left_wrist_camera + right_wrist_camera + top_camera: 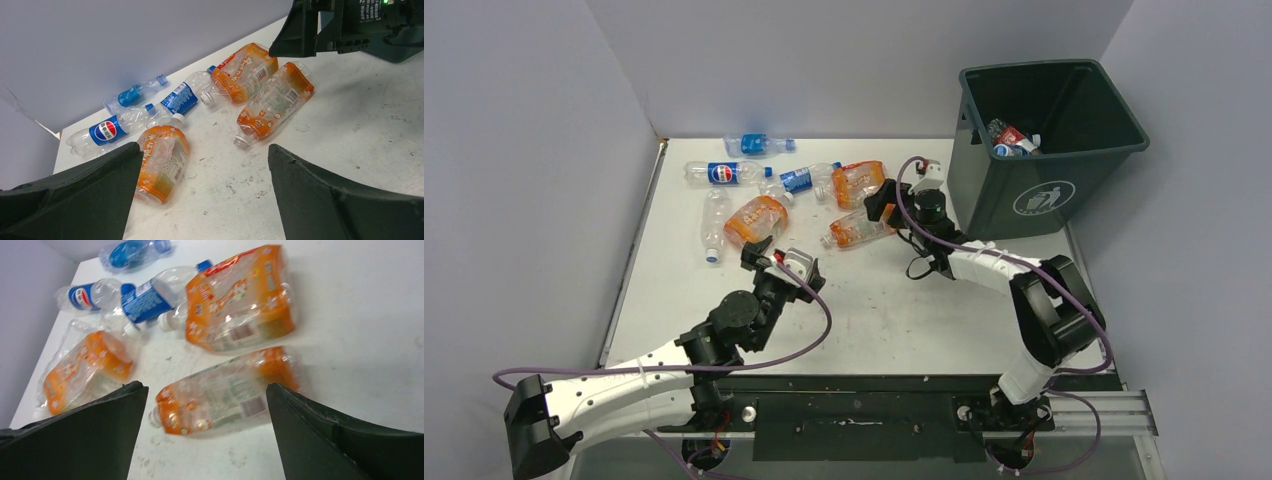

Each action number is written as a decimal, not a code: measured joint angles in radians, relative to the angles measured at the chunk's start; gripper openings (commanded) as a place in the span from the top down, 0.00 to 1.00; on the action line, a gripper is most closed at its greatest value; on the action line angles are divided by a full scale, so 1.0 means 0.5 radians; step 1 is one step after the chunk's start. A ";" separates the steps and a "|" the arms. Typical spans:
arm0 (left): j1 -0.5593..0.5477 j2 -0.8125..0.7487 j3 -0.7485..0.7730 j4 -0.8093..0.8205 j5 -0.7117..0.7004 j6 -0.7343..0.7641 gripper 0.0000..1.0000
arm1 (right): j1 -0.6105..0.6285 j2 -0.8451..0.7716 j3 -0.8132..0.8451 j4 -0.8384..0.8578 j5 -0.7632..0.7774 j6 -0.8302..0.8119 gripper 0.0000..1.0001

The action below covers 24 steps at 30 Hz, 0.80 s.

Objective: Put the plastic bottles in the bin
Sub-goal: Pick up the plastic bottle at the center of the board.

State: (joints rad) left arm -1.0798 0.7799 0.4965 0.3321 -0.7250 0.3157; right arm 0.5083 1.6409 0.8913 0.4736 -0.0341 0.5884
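Note:
Several plastic bottles lie at the back of the table: three crushed orange-labelled ones, a Pepsi bottle, a blue-labelled one, a blue one and a clear one. The dark bin stands at the back right with bottles inside. My right gripper is open, its fingers above the table near the orange bottles, with nothing between them. My left gripper is open and empty, held high above the table, well away from the orange bottles.
Grey walls close the table at the back and left. The right arm's wrist shows at the top right of the left wrist view, close to the orange bottles. The bin stands right beside the right arm.

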 measured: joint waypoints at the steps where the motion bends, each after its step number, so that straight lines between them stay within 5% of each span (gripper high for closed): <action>1: 0.001 0.000 0.000 -0.001 0.000 0.001 0.04 | -0.036 0.021 0.024 -0.005 0.012 -0.017 0.07; 9: -0.022 0.009 0.000 -0.001 -0.001 0.005 0.04 | -0.394 0.496 0.248 0.164 -0.291 -0.043 0.05; 15: -0.025 0.034 0.000 -0.002 0.000 0.012 0.04 | -0.412 0.753 0.347 0.264 -0.568 0.068 0.00; 24: -0.031 0.067 0.001 -0.016 0.004 0.013 0.04 | -0.387 0.771 0.072 0.650 -0.719 0.331 0.25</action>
State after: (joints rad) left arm -1.0950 0.8135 0.4969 0.3241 -0.7231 0.3222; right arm 0.3149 2.0262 0.9272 0.7986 -0.3939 0.7540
